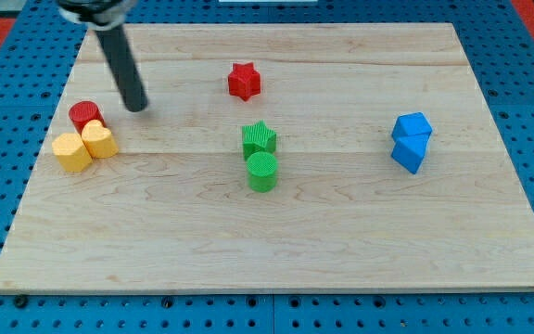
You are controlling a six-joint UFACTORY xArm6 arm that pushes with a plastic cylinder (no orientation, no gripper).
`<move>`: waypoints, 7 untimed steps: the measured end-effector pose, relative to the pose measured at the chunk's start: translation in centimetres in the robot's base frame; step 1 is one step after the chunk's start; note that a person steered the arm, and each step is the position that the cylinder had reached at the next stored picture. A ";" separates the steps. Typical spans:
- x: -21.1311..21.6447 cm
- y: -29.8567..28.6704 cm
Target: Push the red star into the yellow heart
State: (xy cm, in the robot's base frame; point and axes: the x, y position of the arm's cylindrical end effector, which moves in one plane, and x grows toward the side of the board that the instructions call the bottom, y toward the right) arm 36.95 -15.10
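Observation:
The red star (244, 81) lies near the view's top centre of the wooden board (341, 241). The yellow heart (99, 140) sits at the view's left, touching a red round block (85, 115) above it and a yellow block (71, 152) to its left. My tip (137, 106) is on the board just right of the red round block, above and right of the yellow heart, and well left of the red star.
A green star (259, 138) and a green cylinder (261, 172) stand together at the centre. Two blue blocks (411, 141) touch at the view's right. The board rests on a blue pegboard.

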 end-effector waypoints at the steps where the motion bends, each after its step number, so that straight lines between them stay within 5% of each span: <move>1: 0.6 9.9; 3: -2.8 18.4; 4: -5.7 17.0; 5: -6.2 7.7; 7: -2.9 1.1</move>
State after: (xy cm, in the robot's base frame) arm 34.04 -14.04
